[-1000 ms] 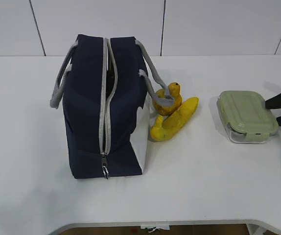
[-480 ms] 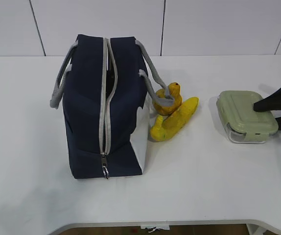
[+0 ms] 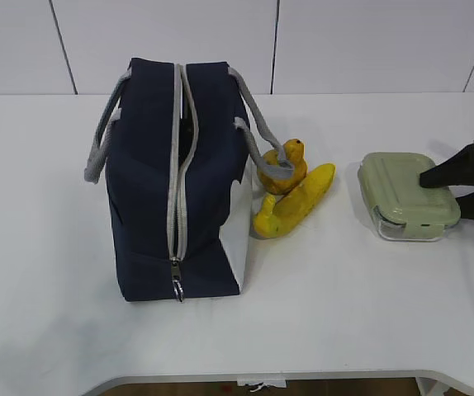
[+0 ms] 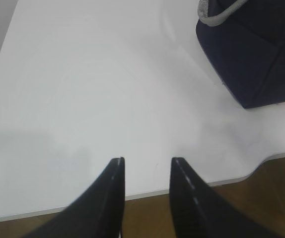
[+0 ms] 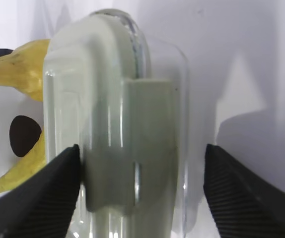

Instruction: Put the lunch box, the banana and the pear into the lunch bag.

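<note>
The lunch box (image 3: 406,194), clear with a sage-green lid, lies flat at the right of the table. My right gripper (image 3: 442,196) is open and straddles it from the right. In the right wrist view the lunch box (image 5: 127,148) fills the space between the fingers of my right gripper (image 5: 141,148). One finger touches the lid and the other stands off the clear wall. The banana (image 3: 296,202) and the pear (image 3: 285,169) lie together beside the navy lunch bag (image 3: 150,190). My left gripper (image 4: 147,159) is open with nothing in it.
My left gripper hangs over the table's front edge (image 4: 192,186), and a corner of the bag (image 4: 254,54) shows at the upper right of that view. Yellow fruit (image 5: 21,72) shows behind the box. The bag's zipper (image 3: 177,177) is partly open along its top.
My right gripper has come in from the right edge and moved left around the lunch box. The box has slid slightly left. The bag and the fruit have not moved.
</note>
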Robot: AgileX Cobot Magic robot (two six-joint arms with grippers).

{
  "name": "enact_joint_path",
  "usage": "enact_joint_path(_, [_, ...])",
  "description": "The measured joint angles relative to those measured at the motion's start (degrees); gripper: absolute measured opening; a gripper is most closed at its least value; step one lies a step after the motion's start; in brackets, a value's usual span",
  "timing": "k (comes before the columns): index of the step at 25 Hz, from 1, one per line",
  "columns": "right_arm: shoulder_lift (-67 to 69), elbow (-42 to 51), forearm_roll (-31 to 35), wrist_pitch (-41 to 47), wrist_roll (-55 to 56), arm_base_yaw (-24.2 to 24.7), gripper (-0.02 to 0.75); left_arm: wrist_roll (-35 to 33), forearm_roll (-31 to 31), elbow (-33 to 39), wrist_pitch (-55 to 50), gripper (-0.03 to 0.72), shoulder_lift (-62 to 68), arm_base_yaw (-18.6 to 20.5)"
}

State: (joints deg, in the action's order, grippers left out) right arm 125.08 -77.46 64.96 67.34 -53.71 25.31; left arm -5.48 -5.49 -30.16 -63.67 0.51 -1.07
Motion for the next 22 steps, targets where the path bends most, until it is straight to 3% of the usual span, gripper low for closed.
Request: enact_joint_path(22, [0.5,-3.0,-2.6,0.0,-0.1,-2.0,0.58,0.0,0.0,0.0,0.0,0.239,0.0,0.0])
